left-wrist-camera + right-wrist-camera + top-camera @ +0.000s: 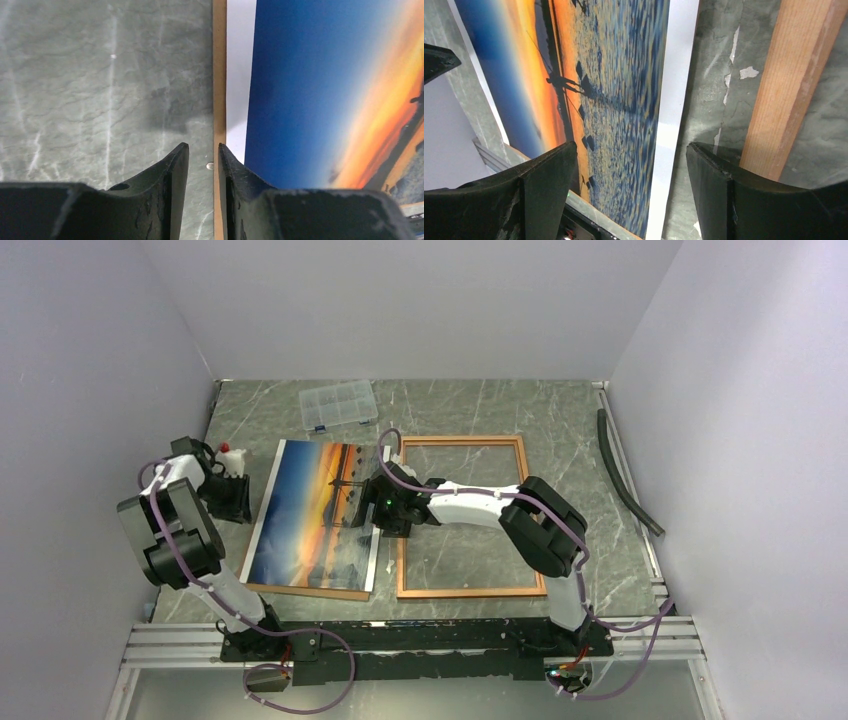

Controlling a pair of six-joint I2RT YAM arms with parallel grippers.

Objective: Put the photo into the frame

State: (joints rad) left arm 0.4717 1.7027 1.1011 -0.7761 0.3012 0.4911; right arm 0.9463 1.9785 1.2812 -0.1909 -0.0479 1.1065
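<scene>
Two grippers are set at opposite edges of the photo (315,515), laid face up on the backing board (218,75) beside the frame (470,591). The right gripper (629,150) is spread wide astride its margin, presumably for pickup; the left gripper (204,147) is narrowly parted, empty.

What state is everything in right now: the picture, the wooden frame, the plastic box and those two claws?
photo: face up on a brown backing board, not in the frame.
frame: lying flat, empty.
compartment box: appears closed.
left gripper: fingers slightly parted at the board's left edge, holding nothing.
right gripper: wide open, straddling the photo's right edge, not gripping.
</scene>
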